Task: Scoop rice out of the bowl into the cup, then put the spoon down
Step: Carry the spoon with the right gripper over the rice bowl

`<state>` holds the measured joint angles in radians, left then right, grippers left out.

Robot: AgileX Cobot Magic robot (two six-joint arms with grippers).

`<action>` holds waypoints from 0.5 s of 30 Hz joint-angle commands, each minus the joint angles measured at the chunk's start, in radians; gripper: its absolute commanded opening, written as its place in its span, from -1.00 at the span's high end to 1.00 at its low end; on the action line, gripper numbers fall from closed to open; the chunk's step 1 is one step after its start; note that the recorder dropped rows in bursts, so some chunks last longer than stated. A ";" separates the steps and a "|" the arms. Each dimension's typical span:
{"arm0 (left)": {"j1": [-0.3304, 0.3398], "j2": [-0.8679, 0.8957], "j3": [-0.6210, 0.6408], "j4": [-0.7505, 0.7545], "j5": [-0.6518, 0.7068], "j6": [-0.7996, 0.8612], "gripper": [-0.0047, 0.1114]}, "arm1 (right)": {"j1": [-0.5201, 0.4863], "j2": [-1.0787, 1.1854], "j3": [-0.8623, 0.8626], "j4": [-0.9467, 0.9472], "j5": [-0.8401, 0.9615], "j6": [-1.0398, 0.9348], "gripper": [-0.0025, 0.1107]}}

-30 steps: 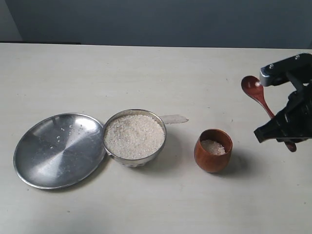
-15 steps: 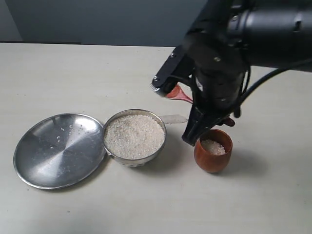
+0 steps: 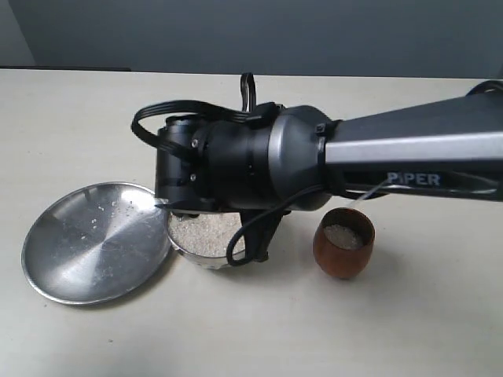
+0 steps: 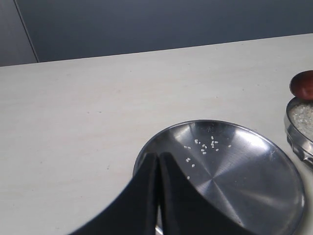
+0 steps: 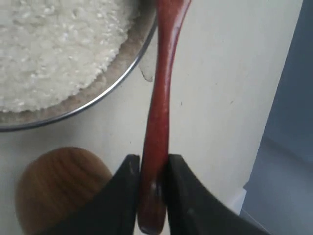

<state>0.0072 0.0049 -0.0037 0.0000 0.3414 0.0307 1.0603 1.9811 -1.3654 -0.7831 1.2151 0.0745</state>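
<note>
The right arm [image 3: 259, 169] stretches across the exterior view and hides most of the steel bowl [image 3: 206, 250] of rice [image 3: 203, 230]. My right gripper [image 5: 152, 166] is shut on the handle of the dark red wooden spoon [image 5: 159, 98]. The handle runs out over the bowl [image 5: 117, 83] rim, beside the rice [image 5: 54, 49]. The spoon head [image 4: 302, 84] shows just above the bowl [image 4: 296, 134] in the left wrist view. The wooden cup [image 3: 343, 243] stands right of the bowl and holds some rice [image 3: 343, 234]. My left gripper [image 4: 159, 159] is shut and holds nothing, short of the plate's near rim.
A flat steel plate [image 3: 86, 243] lies left of the bowl, touching it, with several stray grains [image 4: 208, 145] on it. A small clear plastic piece [image 5: 146, 73] lies on the table by the bowl's rim. Pale tabletop extends on all sides.
The right arm has swung left with the spoon, from the table's right side past the cup to over the bowl, and now hides most of the bowl.
</note>
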 commanded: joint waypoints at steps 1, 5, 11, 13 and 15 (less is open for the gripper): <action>0.001 -0.005 0.004 -0.006 -0.007 -0.003 0.91 | 0.000 0.014 -0.006 -0.012 0.006 0.008 0.97; 0.001 -0.005 0.004 -0.006 -0.007 -0.003 0.91 | 0.000 0.007 -0.006 0.010 0.006 0.013 0.97; 0.001 -0.005 0.004 -0.006 -0.007 -0.003 0.91 | 0.000 -0.043 -0.006 0.034 0.006 0.058 0.97; 0.001 -0.005 0.004 -0.006 -0.007 -0.003 0.91 | 0.000 -0.060 -0.006 0.055 0.006 0.058 0.97; 0.001 -0.005 0.004 -0.006 -0.007 -0.003 0.91 | 0.000 -0.071 -0.006 0.095 0.006 0.046 0.97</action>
<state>0.0072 0.0049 -0.0037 0.0000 0.3414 0.0307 1.0603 1.9332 -1.3654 -0.7262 1.2169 0.1244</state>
